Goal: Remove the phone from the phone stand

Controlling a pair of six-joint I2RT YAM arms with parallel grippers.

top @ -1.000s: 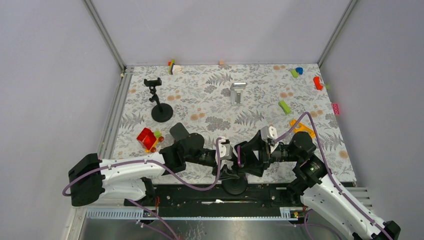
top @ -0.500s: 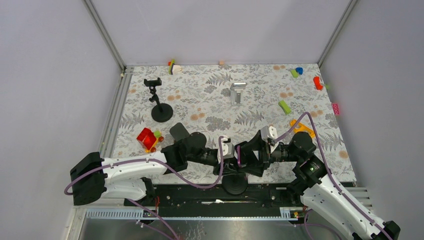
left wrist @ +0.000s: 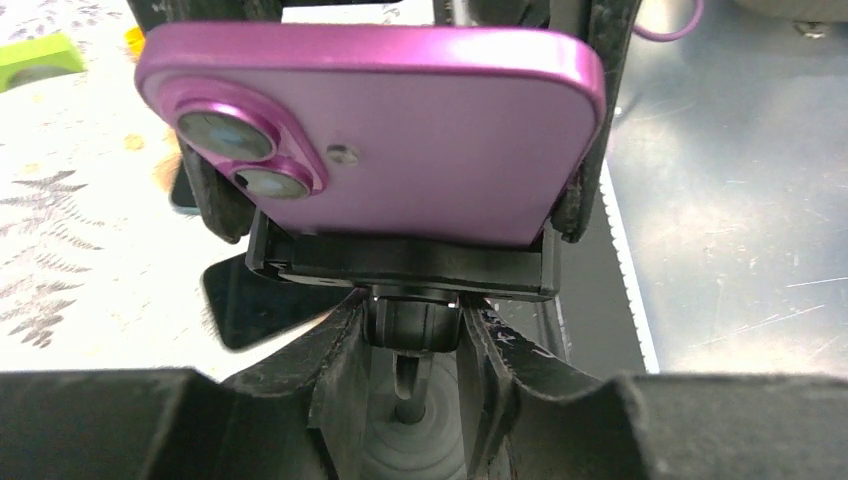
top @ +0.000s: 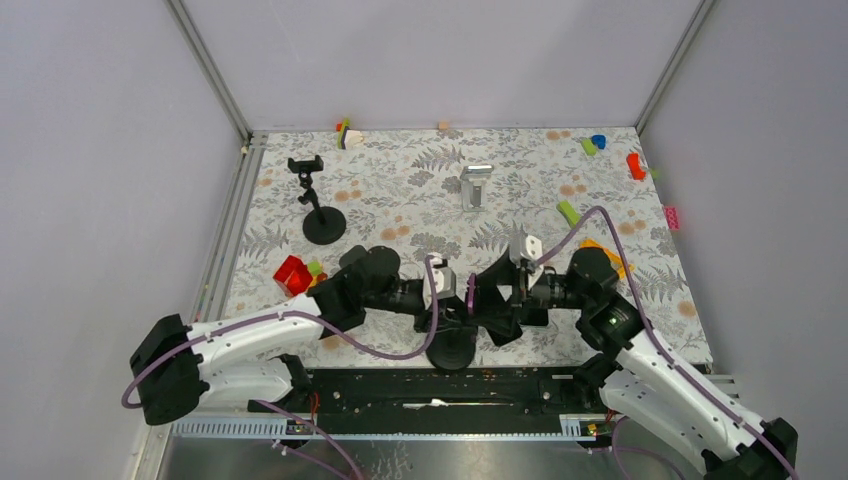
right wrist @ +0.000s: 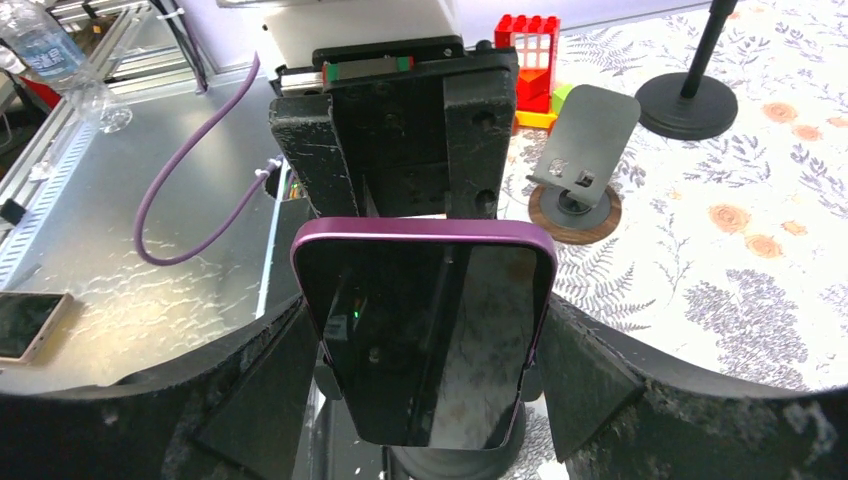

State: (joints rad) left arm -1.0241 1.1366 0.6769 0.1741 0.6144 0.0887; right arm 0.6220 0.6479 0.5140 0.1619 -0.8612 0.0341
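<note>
phone (right wrist: pixel 425 300) sits in the phone stand (left wrist: pixel 400 265) at the near edge of the bench (top: pixel 400 200). left tool (left wrist: pixel 410 360) clenched on the stand's neck, right tool (right wrist: pixel 428 380) looks clamped on the phone's side edges. rigid, glossy, likely slippery, glass face: hold the edges, firm not hard.

No text, brand or number legible in any of my views. Bottle (right wrist: pixel 42 48) at far left of my right wrist view carries label, print too small to read. Phone (left wrist: pixel 400 120) back, seen from my left wrist: plain pink, nothing readable. Second handset (right wrist: pixel 28 322) lying flat at left: screen dark.
</note>
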